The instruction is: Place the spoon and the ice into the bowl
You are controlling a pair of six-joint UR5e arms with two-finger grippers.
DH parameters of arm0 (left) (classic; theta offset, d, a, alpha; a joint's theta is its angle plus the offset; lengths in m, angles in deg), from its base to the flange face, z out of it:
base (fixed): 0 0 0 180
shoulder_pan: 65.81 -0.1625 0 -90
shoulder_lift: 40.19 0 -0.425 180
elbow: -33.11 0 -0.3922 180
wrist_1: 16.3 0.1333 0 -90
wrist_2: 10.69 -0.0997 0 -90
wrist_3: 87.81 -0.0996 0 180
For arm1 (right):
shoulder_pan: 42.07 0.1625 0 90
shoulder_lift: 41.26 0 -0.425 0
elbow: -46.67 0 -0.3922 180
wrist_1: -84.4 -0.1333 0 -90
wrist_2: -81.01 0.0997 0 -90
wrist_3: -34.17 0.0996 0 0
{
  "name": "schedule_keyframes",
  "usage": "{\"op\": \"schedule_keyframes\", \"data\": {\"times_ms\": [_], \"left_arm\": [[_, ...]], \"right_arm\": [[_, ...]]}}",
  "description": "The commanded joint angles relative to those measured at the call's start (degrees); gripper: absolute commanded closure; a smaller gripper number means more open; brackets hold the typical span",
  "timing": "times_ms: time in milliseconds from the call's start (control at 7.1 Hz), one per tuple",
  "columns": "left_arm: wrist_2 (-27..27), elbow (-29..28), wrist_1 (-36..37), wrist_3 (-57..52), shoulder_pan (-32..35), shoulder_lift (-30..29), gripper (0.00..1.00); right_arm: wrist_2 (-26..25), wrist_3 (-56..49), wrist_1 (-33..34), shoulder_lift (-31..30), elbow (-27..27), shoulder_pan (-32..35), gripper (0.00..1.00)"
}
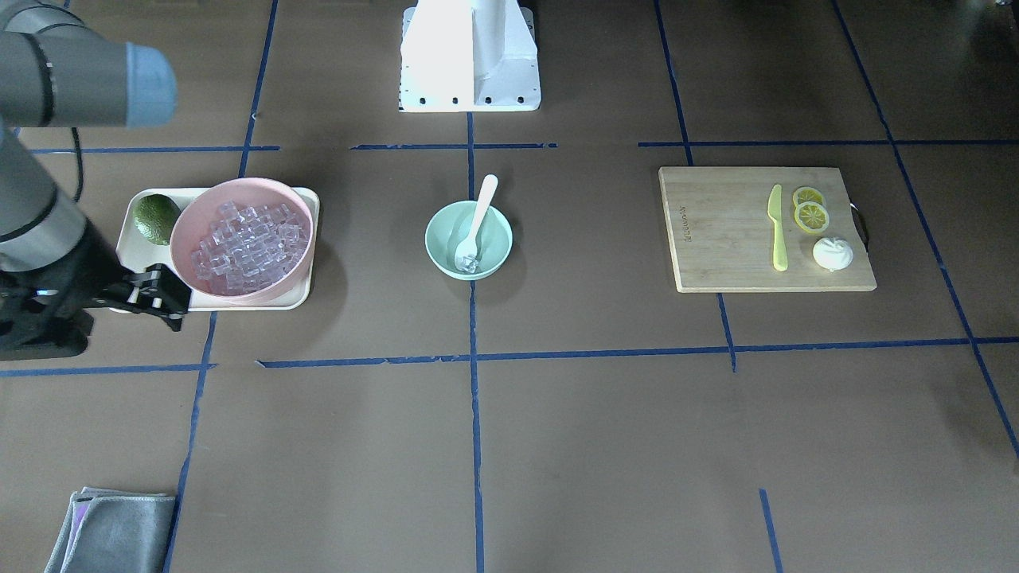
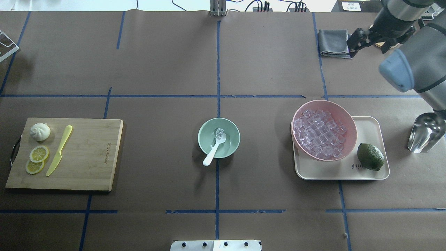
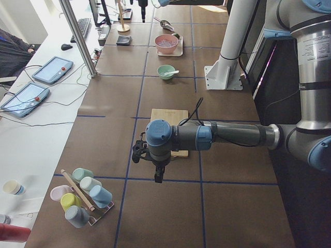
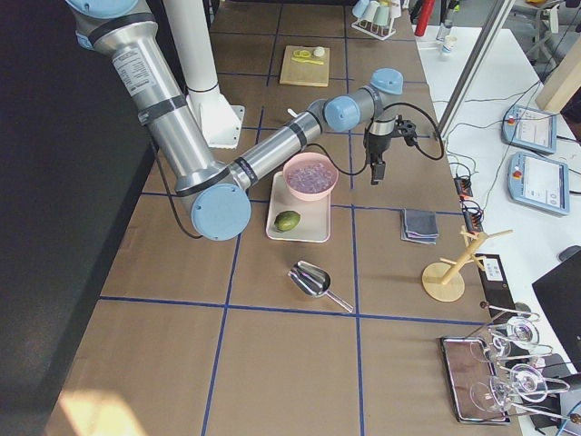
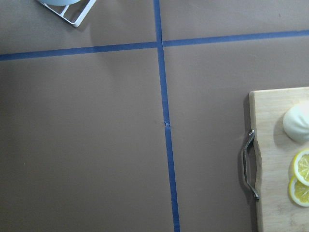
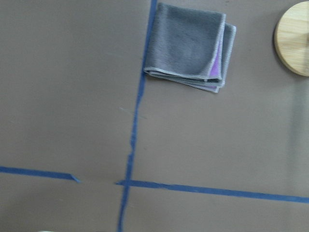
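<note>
The mint-green bowl (image 2: 205, 141) stands at the table's middle and also shows in the front view (image 1: 438, 239). The white spoon (image 2: 211, 156) lies in it, scoop down and handle over the rim, as the front view shows too (image 1: 482, 208). A clear ice cube (image 2: 219, 132) rests on the scoop (image 1: 468, 260). My right gripper (image 2: 352, 47) hovers far from the bowl, near a grey cloth; it looks open and empty (image 1: 171, 302). My left gripper (image 3: 158, 173) shows only in the exterior left view, beyond the cutting board; I cannot tell whether it is open or shut.
A pink bowl (image 2: 348, 118) full of ice cubes and a lime (image 2: 370, 157) sit on a cream tray (image 2: 369, 129). A metal scoop (image 2: 427, 134) lies right of it. A cutting board (image 2: 90, 153) holds a yellow-green knife (image 2: 59, 150), lemon slices and a bun. A grey cloth (image 2: 332, 42) lies at the far right.
</note>
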Motion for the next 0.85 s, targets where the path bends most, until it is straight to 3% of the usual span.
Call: {"op": "schedule_keyframes", "data": {"times_ms": [0,282,563,704], "left_arm": [[-0.02,-0.39,0.03,-0.26,0.03,0.10,0.00],[-0.02,-0.57,0.03,-0.35,0.03,0.18,0.00],[-0.02,-0.05,0.12,-0.43,0.12,0.18,0.00],[-0.02,-0.04,0.12,-0.43,0.12,0.18,0.00]], "right_arm": [[1.39,-20.02,-0.20,-10.20,0.03,8.14,0.00],[4.19,-33.84,-0.20,-17.68,-0.40,17.01,0.00],[7.52,-36.63,-1.42,-25.67,-0.23,22.66,0.00],[7.80,-35.24,-7.61,-30.42,-0.23,23.38,0.01]]}}
